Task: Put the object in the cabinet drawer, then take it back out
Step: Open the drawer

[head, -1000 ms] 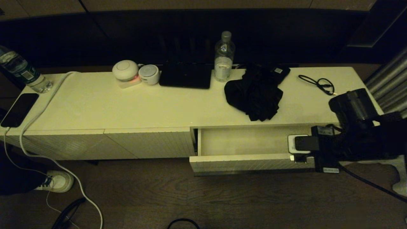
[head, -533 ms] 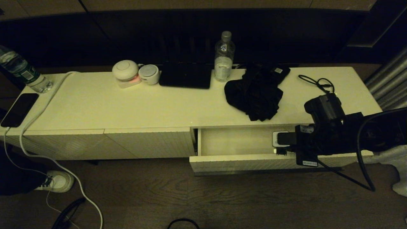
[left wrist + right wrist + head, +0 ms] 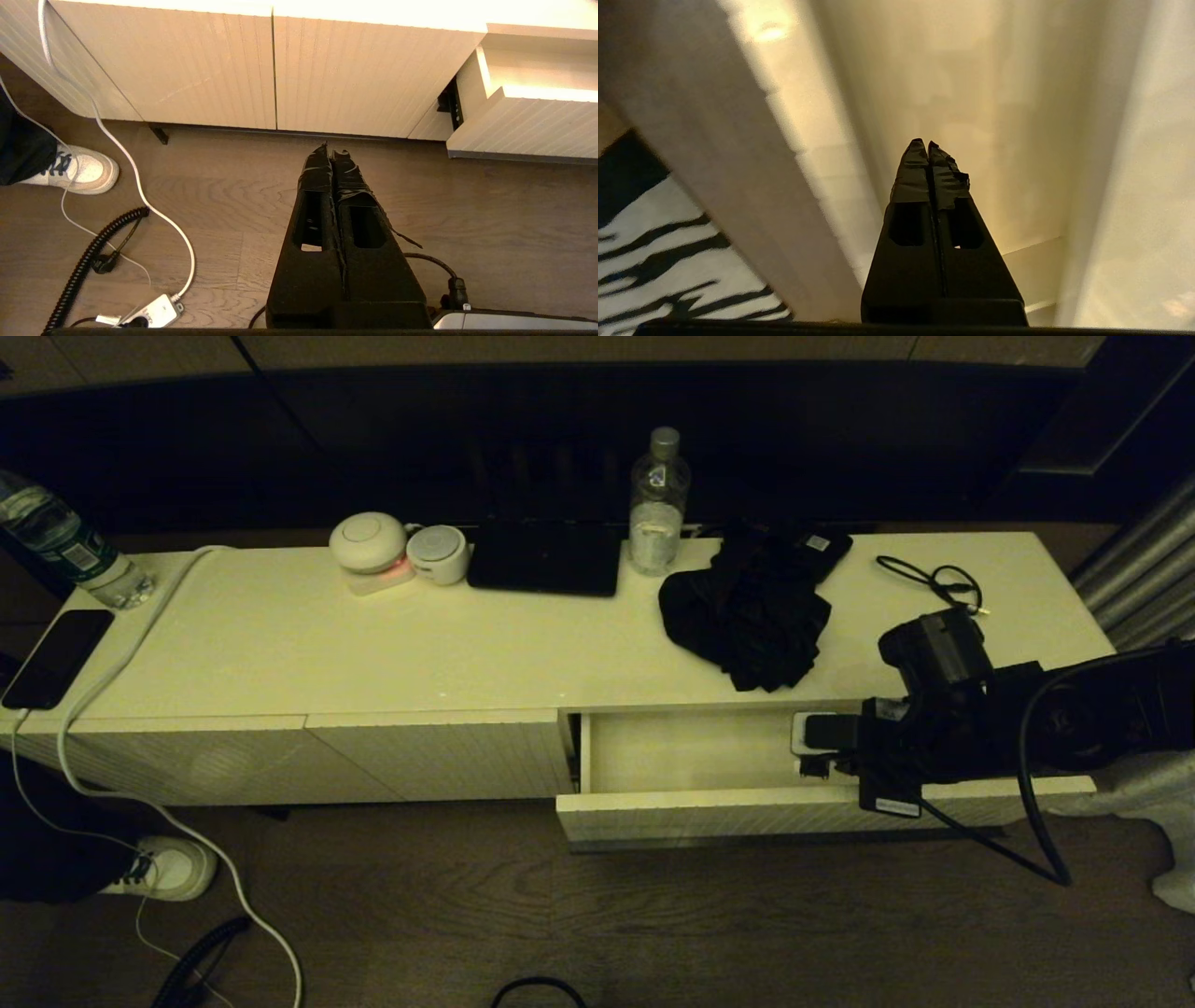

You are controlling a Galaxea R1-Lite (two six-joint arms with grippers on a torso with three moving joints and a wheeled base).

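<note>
The right hand (image 3: pixel 810 747) is sliding further along over the open cabinet drawer (image 3: pixel 691 751), fingers pressed together and holding nothing, while the object (image 3: pixel 747 616) is lying just beyond it on the table (image 3: pixel 373 653), not yet picked up.

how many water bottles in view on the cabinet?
2. One water bottle stands at the back of the cabinet top, beside the black bundle. The other stands at the far left end.
</note>
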